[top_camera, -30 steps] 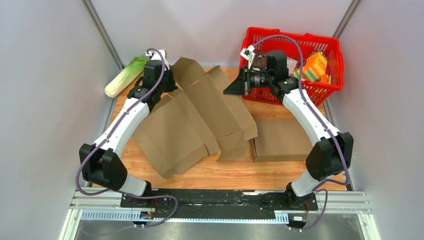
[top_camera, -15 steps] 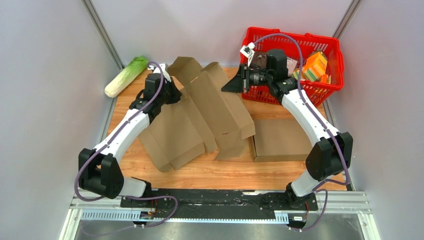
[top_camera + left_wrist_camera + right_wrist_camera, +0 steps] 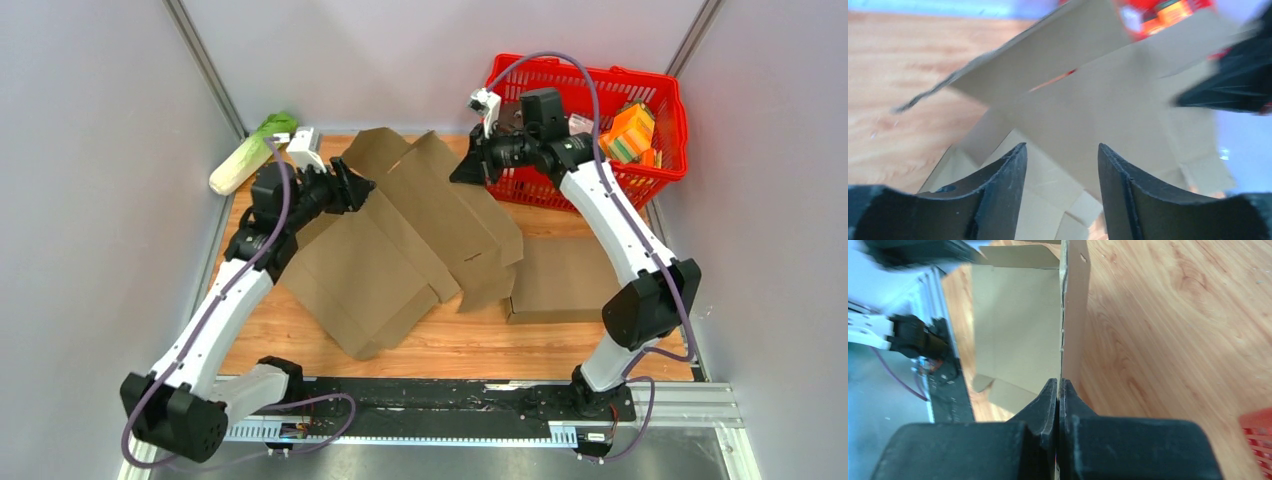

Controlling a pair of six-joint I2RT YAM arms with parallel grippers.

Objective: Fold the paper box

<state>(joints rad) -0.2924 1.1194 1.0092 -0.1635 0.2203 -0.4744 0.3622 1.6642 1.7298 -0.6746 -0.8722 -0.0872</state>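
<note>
Looks like the opening step: paper box [image 3: 420, 235] is opened out and partly lifted mid-counter [image 3: 440, 345], toward the far edge; your right end effector [image 3: 1058, 390] pinches its far flap; left end effector [image 3: 1062, 155] hangs released over a panel; next, likely grip left and raise the walls.

Paper box [image 3: 420, 230]: brown cardboard, matt, smooth, fibrous at cut edges. Tabletop [image 3: 450, 345]: light wood grain, slight sheen. Basket [image 3: 650, 180]: red plastic, glossy. Left hand [image 3: 1061, 146]: black, matt, finely grained surface.

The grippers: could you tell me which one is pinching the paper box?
The right gripper: its fingers are shut on the paper box edge, whereas the left gripper stands open.
</note>
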